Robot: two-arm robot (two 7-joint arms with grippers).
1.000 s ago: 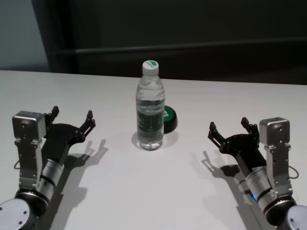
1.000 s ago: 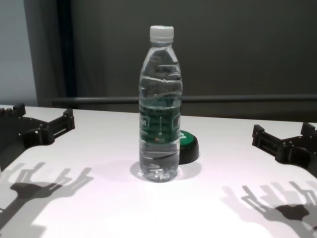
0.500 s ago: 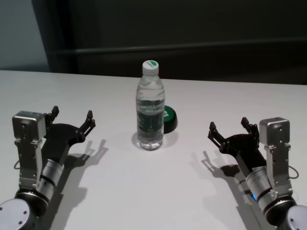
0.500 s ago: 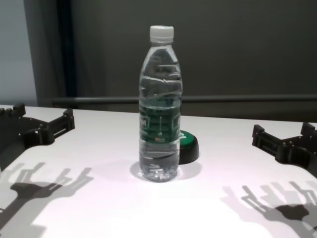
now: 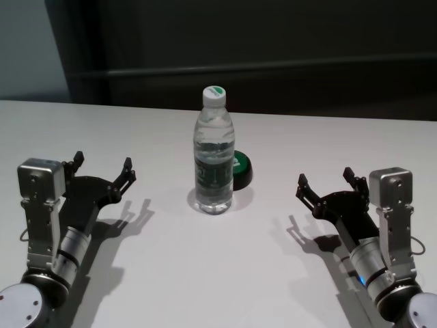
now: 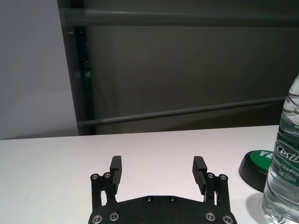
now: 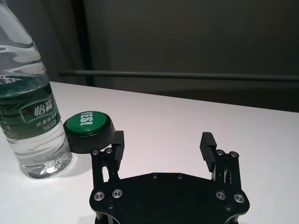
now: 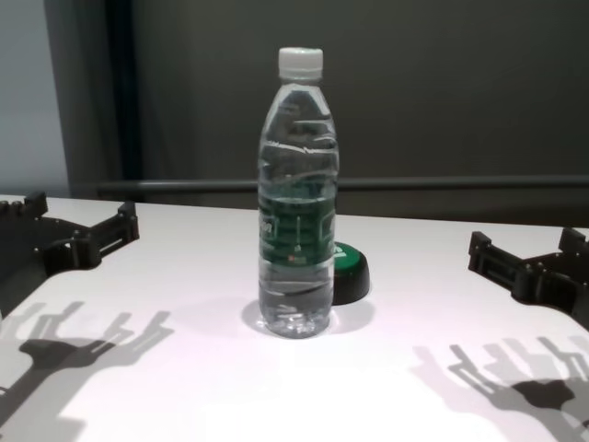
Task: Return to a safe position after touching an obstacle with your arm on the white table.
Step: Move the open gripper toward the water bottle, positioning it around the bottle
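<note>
The obstacle [image 5: 214,160] is a tall clear water bottle with a white cap and dark green label, standing upright mid-table on the white table [image 5: 218,273]. It also shows in the chest view as the obstacle [image 8: 296,203], and at the frame edge of each wrist view [image 6: 285,158] [image 7: 30,102]. My left gripper [image 5: 102,167] hovers open to the bottle's left, well apart from it, fingers [image 6: 115,170] empty. To the bottle's right my right gripper [image 5: 326,183] is also open and empty, a similar distance away.
A low round black puck with a green top [image 5: 240,169] sits right behind the bottle, toward its right side. Dark wall panels with a horizontal rail [image 8: 368,184] stand beyond the table's far edge.
</note>
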